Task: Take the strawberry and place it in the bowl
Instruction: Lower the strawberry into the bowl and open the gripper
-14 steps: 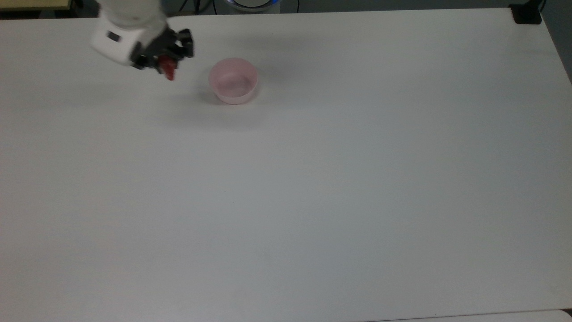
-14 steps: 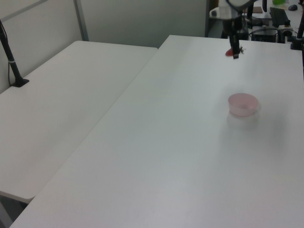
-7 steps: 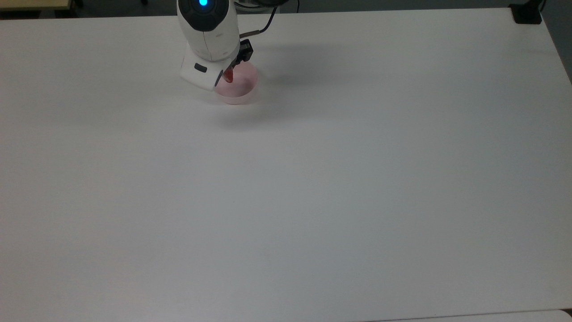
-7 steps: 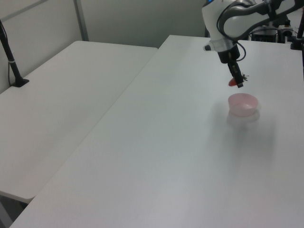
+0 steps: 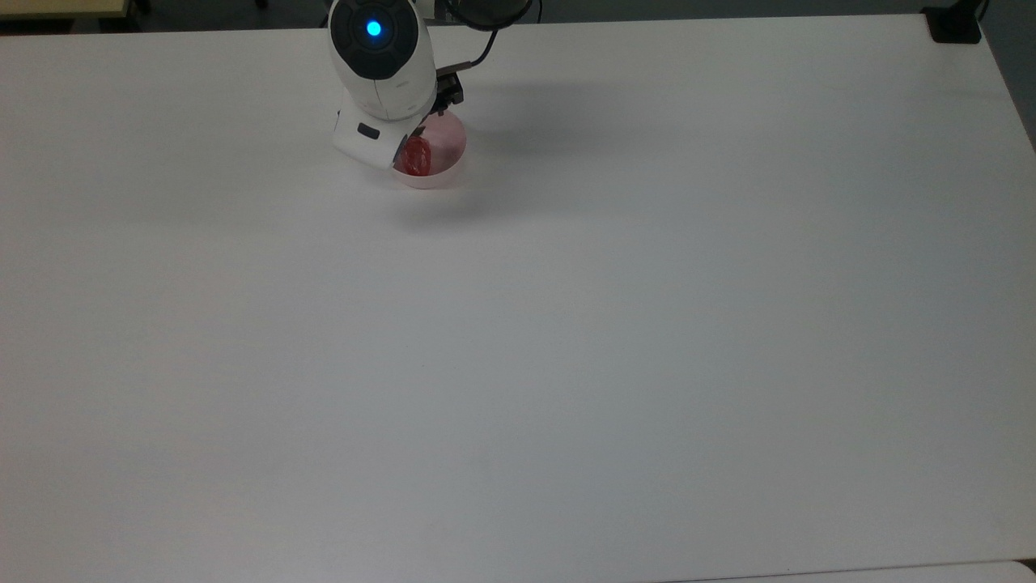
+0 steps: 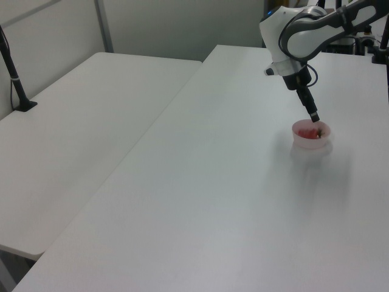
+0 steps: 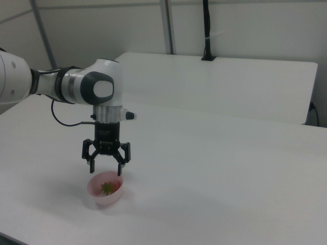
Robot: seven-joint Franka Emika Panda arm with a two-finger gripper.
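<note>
The strawberry (image 5: pixel 416 156) lies inside the bowl (image 5: pixel 446 168), a small red fruit resting on the bowl's floor toward the top view's left side, with its green leafy cap facing the camera in the right view (image 7: pixel 107 188). In the left view it shows as a red patch within the bowl (image 6: pixel 312 134). The bowl (image 7: pixel 108 196) is small, round, pale pink and see-through, with low straight walls, and it stands upright on the white desk (image 5: pixel 566 324) near the desk's far edge in the top view. Just above the bowl hangs the end effector (image 7: pixel 107 163), black, pointing down at a tilt, its two fingers spread wide apart with nothing between them; the strawberry sits below the gap, not touching either finger. In the left view the end effector (image 6: pixel 314 118) is seen edge-on as a thin dark bar whose tip sits right at the bowl's (image 6: pixel 312 142) rim. It is carried by the white arm (image 7: pixel 87 89), which reaches in from the right view's left; in the top view the arm's (image 5: pixel 376 57) rounded housing, with a glowing blue light on top, covers the bowl's left part. A second white desk (image 6: pixel 79 134) stands beside the first, on the left view's left, with a black post (image 6: pixel 13 73) clamped to its edge.
</note>
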